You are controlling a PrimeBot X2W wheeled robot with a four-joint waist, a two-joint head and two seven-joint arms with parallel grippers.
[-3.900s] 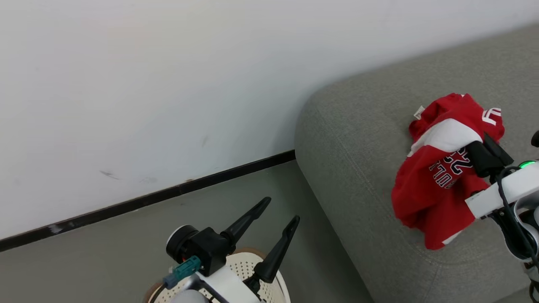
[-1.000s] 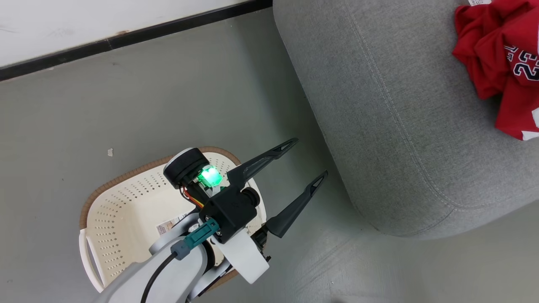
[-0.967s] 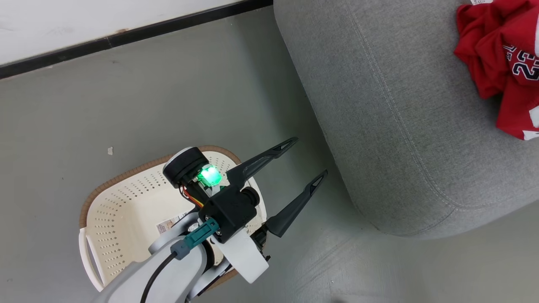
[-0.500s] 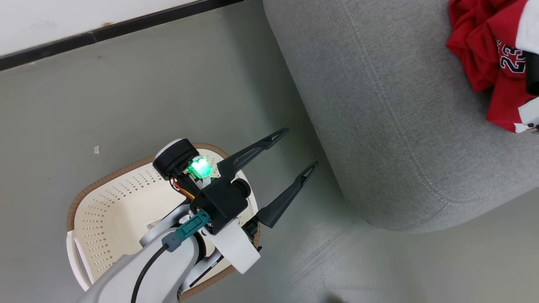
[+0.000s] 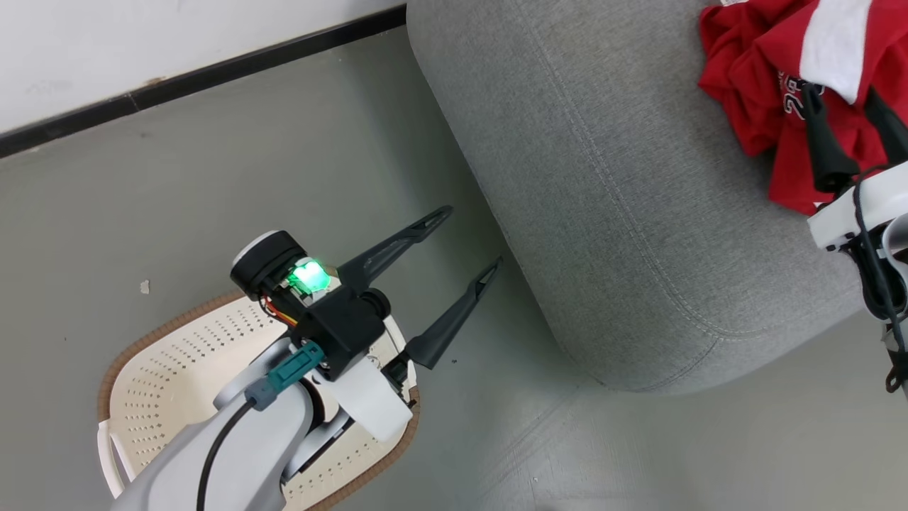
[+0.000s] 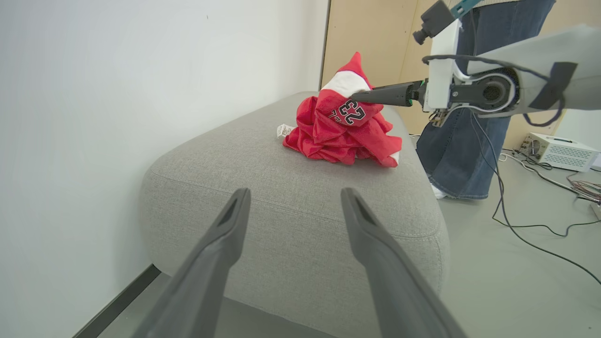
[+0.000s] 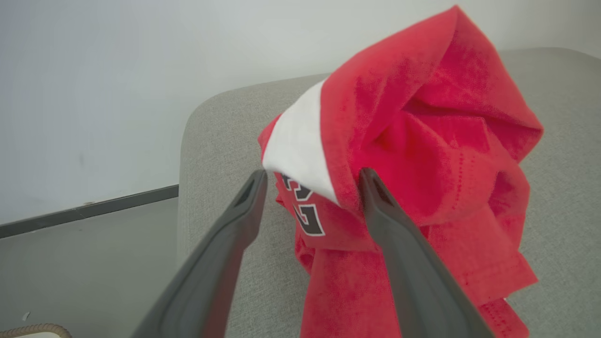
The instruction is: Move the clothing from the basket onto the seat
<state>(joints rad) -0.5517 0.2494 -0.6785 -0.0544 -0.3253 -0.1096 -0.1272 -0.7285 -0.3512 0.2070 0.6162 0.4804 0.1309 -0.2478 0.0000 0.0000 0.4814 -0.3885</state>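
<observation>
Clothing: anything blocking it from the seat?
Nothing visible. The clothing already sits heaped on the seat. The right gripper is at the heap with jaws open, one finger against the fabric; no other object lies between them.

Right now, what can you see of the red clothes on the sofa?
The red clothes sit crumpled in a soft, peaked heap on top of the grey sofa. The fabric looks thin and stitched, with a white panel, a small white tag and dark numbers edged white. The open right claw touches the top fold.
</observation>
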